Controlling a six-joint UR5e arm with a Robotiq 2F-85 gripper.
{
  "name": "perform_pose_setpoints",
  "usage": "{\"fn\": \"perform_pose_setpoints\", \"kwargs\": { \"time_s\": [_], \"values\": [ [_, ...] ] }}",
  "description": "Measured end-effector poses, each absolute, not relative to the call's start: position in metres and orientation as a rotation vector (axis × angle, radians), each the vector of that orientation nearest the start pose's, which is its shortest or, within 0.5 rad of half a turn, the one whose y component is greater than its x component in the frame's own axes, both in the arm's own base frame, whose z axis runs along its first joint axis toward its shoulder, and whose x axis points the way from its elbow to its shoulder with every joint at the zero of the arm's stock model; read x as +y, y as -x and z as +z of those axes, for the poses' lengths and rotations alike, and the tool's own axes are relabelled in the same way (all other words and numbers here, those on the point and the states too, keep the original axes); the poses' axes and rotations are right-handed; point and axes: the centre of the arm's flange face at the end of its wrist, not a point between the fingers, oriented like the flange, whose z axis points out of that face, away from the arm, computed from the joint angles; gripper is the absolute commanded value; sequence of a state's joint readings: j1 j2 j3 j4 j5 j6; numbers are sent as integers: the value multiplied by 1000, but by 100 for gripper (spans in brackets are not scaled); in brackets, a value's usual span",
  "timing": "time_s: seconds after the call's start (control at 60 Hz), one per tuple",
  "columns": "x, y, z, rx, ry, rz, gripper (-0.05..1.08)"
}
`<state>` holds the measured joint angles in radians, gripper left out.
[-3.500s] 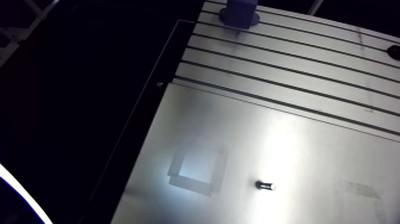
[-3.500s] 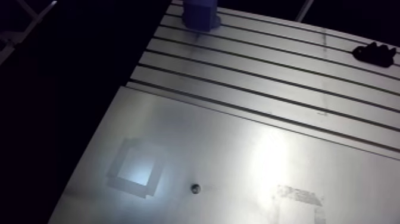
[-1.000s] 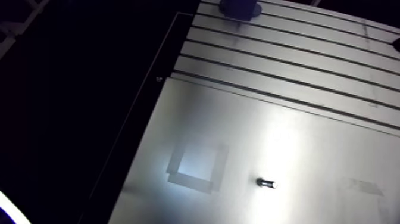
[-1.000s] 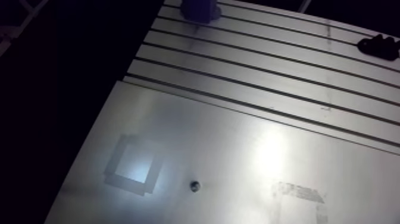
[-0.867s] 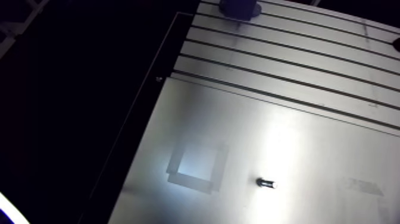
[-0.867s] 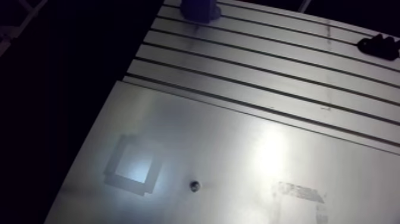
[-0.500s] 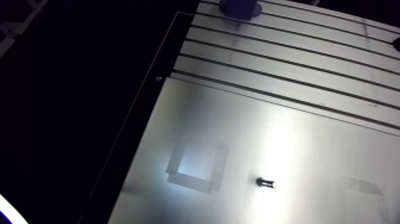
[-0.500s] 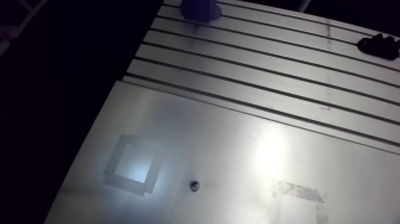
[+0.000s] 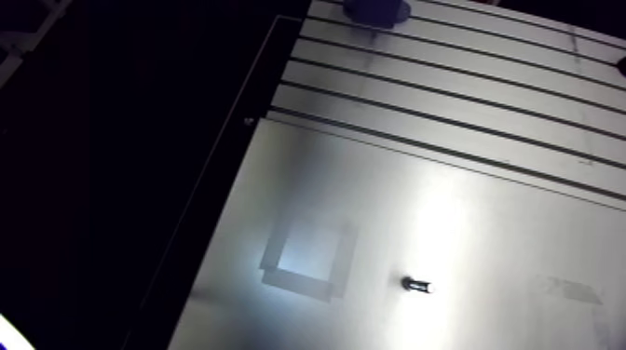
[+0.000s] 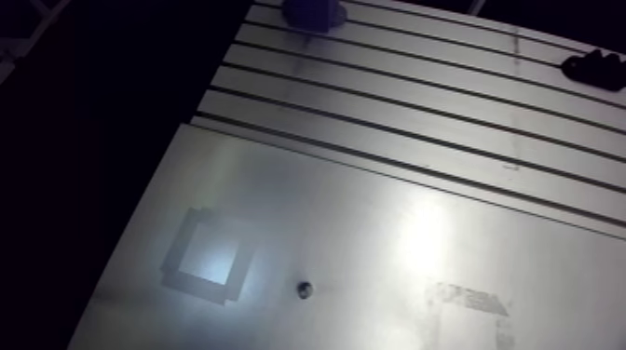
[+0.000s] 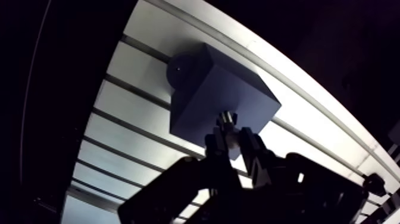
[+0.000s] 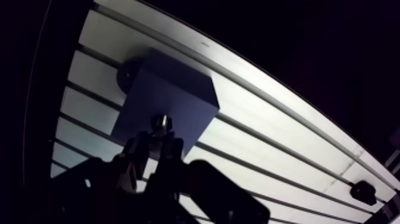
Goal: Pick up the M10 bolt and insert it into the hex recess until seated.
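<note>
My gripper (image 11: 231, 140) is clenched on the bolt (image 11: 226, 119); in the wrist view the two dark fingers (image 11: 215, 143) pinch its shank, and only its bright end shows beyond their tips; the rest of it is hidden between them. That end sits over the near face of the blue block (image 11: 202, 95); I cannot tell whether it touches the face, and I cannot make out any hex recess, the block being dark and evenly shaded. Beyond the block a round dark base (image 11: 181, 68) pokes out, mostly covered by it. Both stand on the slotted table (image 11: 119, 143); off to the side of the gripper, far along the slats, is a small black knob (image 12: 363, 192).

In the arm view the gripper is out of frame; the block (image 10: 315, 13) is cut off by the top edge, and the black knob (image 10: 596, 70) lies at the upper right. A smooth plate (image 9: 373, 205) fills the lower half; on it, lower left of centre, a tape square (image 9: 307, 262); to its right a small cylinder (image 9: 417, 284) lies alone, too small to identify; a faint smudged patch (image 10: 470, 300) sits at the lower right.
</note>
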<state>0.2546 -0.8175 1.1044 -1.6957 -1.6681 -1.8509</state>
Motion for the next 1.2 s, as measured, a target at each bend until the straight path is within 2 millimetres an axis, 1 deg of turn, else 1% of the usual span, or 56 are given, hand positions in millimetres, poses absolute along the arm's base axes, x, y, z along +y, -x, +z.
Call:
{"fn": "perform_pose_setpoints", "kwargs": {
  "time_s": [0.017, 0.033, 0.05, 0.1, 0.117, 0.133, 0.15, 0.167, 0.183, 0.2, 0.217, 0.233, 0.25, 0.267, 1.067, 1.15, 1.167, 1.183, 1.2],
  "values": [
    [-308, 694, 247, 2866, 797, 142, 79],
    [-308, 694, 247, 2866, 797, 142, 79],
    [-308, 694, 247, 2866, 797, 142, 76],
    [-308, 694, 246, 2865, 797, 142, 75],
    [-308, 694, 246, 2865, 796, 142, 72],
    [-308, 694, 246, 2864, 796, 142, 72],
    [-309, 694, 246, 2864, 796, 143, 62],
    [-309, 694, 245, 2864, 796, 143, 62],
    [-309, 694, 245, 2864, 796, 143, 45],
    [-309, 694, 245, 2864, 796, 143, 25],
    [-309, 694, 245, 2864, 796, 143, 25],
    [-309, 694, 245, 2863, 796, 144, 5],
    [-309, 694, 245, 2863, 796, 144, 5],
    [-309, 694, 245, 2863, 797, 144, 1],
    [-312, 697, 248, 2909, 801, 130, 1],
    [-312, 697, 249, 2911, 800, 126, 4],
    [-312, 697, 249, 2912, 800, 126, 7],
    [-312, 697, 249, 2912, 800, 125, 7],
    [-312, 697, 250, 2913, 800, 125, 12]
  ]
}}
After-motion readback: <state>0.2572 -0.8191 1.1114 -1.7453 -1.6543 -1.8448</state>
